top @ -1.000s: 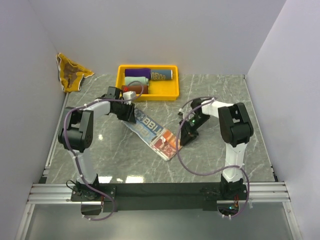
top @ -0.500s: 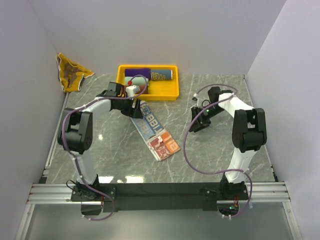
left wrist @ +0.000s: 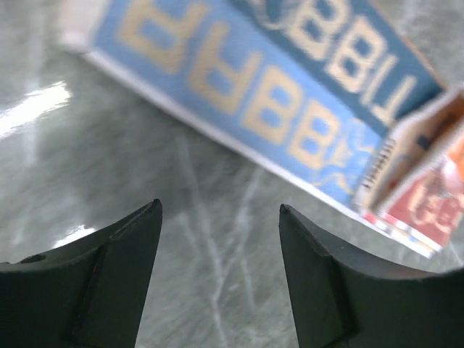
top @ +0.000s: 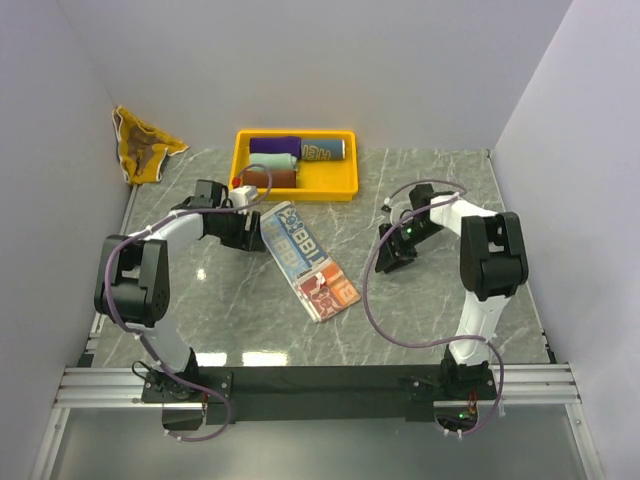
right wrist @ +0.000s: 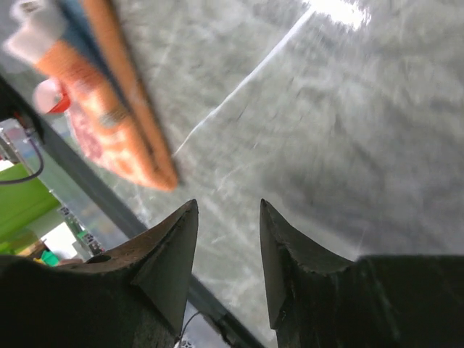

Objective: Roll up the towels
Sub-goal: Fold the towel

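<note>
On table, RABBIT towel lies diag, far-left to near-right

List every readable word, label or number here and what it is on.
"RABB…": lighter band of the flat blue-grey cloth towel, seen upside down.
"…BBIT": darker band, same towel.
Too blurred: print on its orange-red end patch.
Too small: lettering on the rolled blue towel in the yellow plastic tray.

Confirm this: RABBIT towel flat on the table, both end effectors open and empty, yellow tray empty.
Wrong on one count: the top external view shows the yellow tray holding rolled towels. The RABBIT towel is flat on the table; the left end effector and right end effector are open and empty.
</note>
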Controlling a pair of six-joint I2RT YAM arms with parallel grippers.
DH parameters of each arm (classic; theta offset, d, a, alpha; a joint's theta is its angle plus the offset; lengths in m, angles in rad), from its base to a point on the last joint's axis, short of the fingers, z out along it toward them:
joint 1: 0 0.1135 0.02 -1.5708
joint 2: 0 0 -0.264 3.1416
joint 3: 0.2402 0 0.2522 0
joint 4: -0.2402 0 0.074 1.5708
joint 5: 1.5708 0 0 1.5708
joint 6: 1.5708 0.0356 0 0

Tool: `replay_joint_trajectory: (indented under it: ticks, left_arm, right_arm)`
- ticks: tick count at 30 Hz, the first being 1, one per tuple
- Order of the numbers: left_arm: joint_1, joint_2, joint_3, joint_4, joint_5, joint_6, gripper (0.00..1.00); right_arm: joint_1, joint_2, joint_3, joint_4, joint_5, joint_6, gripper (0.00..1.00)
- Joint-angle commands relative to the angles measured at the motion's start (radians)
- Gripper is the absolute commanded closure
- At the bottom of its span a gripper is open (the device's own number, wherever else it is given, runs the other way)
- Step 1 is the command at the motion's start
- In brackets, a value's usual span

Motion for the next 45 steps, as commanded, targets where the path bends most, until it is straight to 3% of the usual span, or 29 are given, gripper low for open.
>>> replay_joint_trajectory:
  ticks: [1,8,15,23,28,37,42,45]
  left_arm:
    - [0.012,0.021,0.013,0.015,-0.054,-0.019,0.30]
    - [0.004,0.107,0.040,0.058,-0.013,-0.050,0.32]
    - [-0.042,0.171,0.084,0.069,0.026,-0.015,0.37]
    - [-0.103,0.267,0.182,0.075,0.061,-0.012,0.45]
    - [-0.116,0.308,0.242,0.060,0.095,-0.024,0.46]
    - [-0.114,0.273,0.253,0.015,0.118,0.040,0.34]
    - [-0.114,0.274,0.211,0.063,0.078,0.011,0.35]
    - [-0.116,0.303,0.219,0.079,0.092,-0.015,0.36]
  right_arm:
    - [0.042,0.033,-0.017,0.101,0.001,0.028,0.53]
    - [0.122,0.054,-0.069,0.162,-0.036,0.066,0.60]
    - [0.220,0.036,-0.153,0.233,-0.084,0.083,0.74]
    - [0.289,0.010,-0.193,0.232,-0.162,0.077,1.00]
    - [0.312,-0.002,-0.205,0.184,-0.196,0.074,1.00]
    - [0.307,-0.140,-0.260,0.161,-0.217,0.052,0.97]
    - [0.310,-0.059,-0.231,0.181,-0.176,0.082,0.95]
    - [0.312,-0.001,-0.216,0.192,-0.240,0.086,0.94]
